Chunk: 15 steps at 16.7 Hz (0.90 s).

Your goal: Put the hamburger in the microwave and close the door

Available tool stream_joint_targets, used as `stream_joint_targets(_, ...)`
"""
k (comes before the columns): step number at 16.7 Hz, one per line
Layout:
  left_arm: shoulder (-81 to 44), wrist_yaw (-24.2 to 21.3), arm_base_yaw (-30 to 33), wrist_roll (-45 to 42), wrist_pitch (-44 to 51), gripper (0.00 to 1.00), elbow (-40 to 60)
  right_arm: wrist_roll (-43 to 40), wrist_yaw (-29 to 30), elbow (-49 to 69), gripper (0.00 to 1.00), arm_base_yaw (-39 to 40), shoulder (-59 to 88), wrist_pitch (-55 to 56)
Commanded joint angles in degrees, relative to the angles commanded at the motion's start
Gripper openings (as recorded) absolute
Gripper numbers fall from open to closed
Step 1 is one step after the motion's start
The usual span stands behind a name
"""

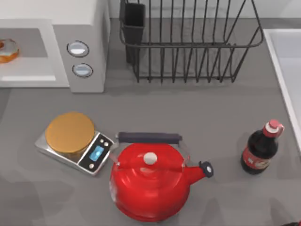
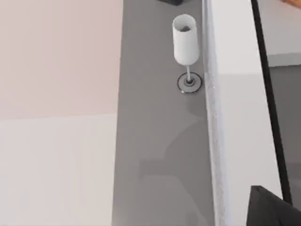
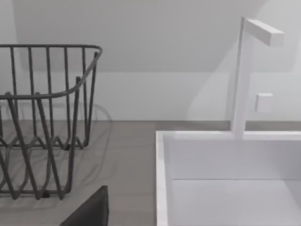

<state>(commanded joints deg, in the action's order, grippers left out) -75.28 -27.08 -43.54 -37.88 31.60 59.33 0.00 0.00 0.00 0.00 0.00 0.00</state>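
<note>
you are looking down at a grey table (image 1: 197, 108). take the white microwave (image 1: 89, 28) in the far left corner as your landmark. its grey cavity faces you, and the hamburger (image 1: 8, 50), a small orange-brown bun with a pale layer, already sits inside, at the cavity's left edge as the top view frames it. judged from that, the loading step is done and closing the door remains. two round silvery knobs (image 1: 78, 48) sit one above the other on the microwave's side panel.

the left wrist view shows a tall white panel with a dark edge strip, probably the door (image 2: 240, 113) swung open, though you cannot be sure of it. beside the panel stands a white stemmed glass (image 2: 184, 44), upright on the table.

just in front of the microwave lies a silver kitchen scale (image 1: 75, 143) with an orange-tan disc and a small blue display; no digits can be read. just beside the scale, further from the microwave, stands a red kettle (image 1: 153, 181) with a dark handle. well apart from the microwave, a dark soda bottle (image 1: 261, 148) has a red cap and a red label whose writing is too small to read. next to the microwave along the back is a black wire dish rack (image 1: 188, 42), and beyond the rack a white sink (image 3: 225, 174) with a white tap (image 3: 244, 75).

neither gripper's fingers can be made out, so you cannot tell whether either is open or closed.
</note>
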Motion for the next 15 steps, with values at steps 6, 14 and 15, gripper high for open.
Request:
stream_joint_targets(6, -20.4, -9.0, -13.2, -11.9, 9.7, 0.0, 16.3, 0.0, 0.0, 0.0, 1.0, 0.0, 0.0, 0.0)
stream_joint_targets(14, -25.8, -11.5, -16.7, -15.2, 12.3, 0.0, 20.8, 0.0, 0.0, 0.0, 1.0, 0.0, 0.0, 0.0)
stream_joint_targets(15, -25.6, -11.3, -16.5, -15.2, 12.2, 0.0, 20.7, 0.0, 0.0, 0.0, 1.0, 0.0, 0.0, 0.0)
